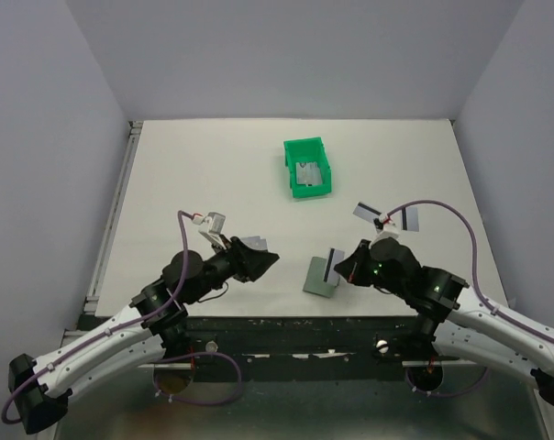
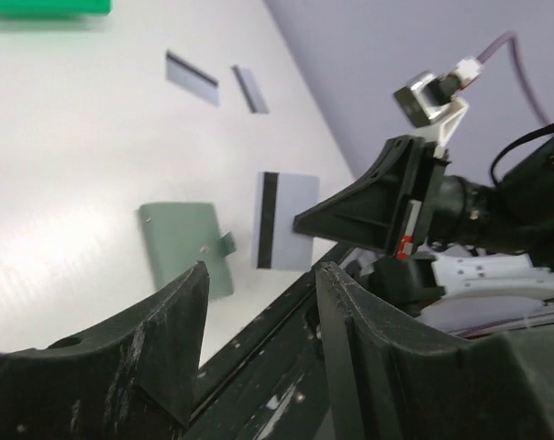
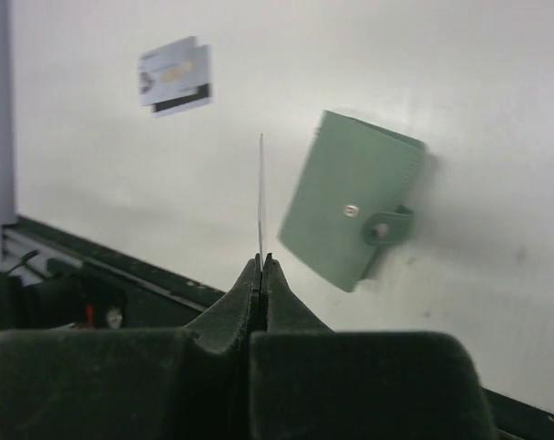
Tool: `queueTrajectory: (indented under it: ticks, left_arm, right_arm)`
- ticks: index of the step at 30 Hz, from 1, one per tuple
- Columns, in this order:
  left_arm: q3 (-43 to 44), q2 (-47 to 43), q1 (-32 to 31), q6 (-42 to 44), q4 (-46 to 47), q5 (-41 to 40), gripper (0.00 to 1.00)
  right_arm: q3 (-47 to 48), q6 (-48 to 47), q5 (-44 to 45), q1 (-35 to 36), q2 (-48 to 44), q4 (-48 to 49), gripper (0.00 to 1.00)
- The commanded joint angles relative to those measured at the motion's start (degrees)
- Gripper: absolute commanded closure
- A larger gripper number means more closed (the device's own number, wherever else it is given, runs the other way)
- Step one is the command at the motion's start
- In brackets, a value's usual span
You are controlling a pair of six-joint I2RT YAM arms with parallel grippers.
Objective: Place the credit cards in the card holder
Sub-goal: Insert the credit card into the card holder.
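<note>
My right claw point(image 3: 261, 266) is pinched fully together on a credit card point(image 3: 260, 197). The card shows edge-on as a thin upright line in the middle of the wrist frame. In the overhead view, that claw point(image 1: 344, 266) holds the card point(image 1: 333, 265) at lower centre, just above the card holder point(image 1: 319, 276). The holder lies closed and flat on the tabletop point(image 1: 194, 174) with its snap tab unfastened. In my right wrist view, the holder point(image 3: 350, 211) is just right of the card.

My left claw point(image 2: 259, 298) stands wide with nothing between its fingers point(image 2: 181, 339). Seen from overhead, it hangs left of centre point(image 1: 270, 260), apart from the holder.

Two loose cards point(image 1: 362, 212) lie right of centre on the tabletop, near each other. A green bin point(image 1: 308, 168) sits at upper centre with something grey inside. Another card point(image 3: 174, 75) shows at the upper left of my right wrist view.
</note>
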Motion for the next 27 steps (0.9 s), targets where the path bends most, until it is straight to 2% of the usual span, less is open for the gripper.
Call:
queueTrajectory:
  ticks: [1, 7, 10, 19, 27]
  left_arm:
    - [0.94, 6.21, 0.35, 1.85, -5.40, -0.62, 0.39]
    - [0.24, 11.93, 0.35, 1.24, -0.57, 1.49, 0.39]
    - [-0.20, 13.17, 0.35, 0.98, 0.84, 1.67, 0.39]
    - [-1.95, 13.35, 0.35, -0.43, 1.55, 3.34, 0.40]
    - [-3.28, 11.85, 0.35, -0.79, 1.02, 2.90, 0.40]
  right_arm:
    - [-0.34, 5.38, 8.12, -1.52, 2.00, -13.69, 1.00]
    - [-2.80, 4.69, 9.44, -1.88, 0.33, -7.03, 1.00]
    - [-1.32, 3.11, 8.30, -2.49, 3.92, -5.17, 1.00]
    - [3.61, 3.19, 7.24, -3.81, 19.05, -8.68, 0.99]
    - [4.05, 4.60, 10.05, -3.99, 17.12, -13.77, 1.00]
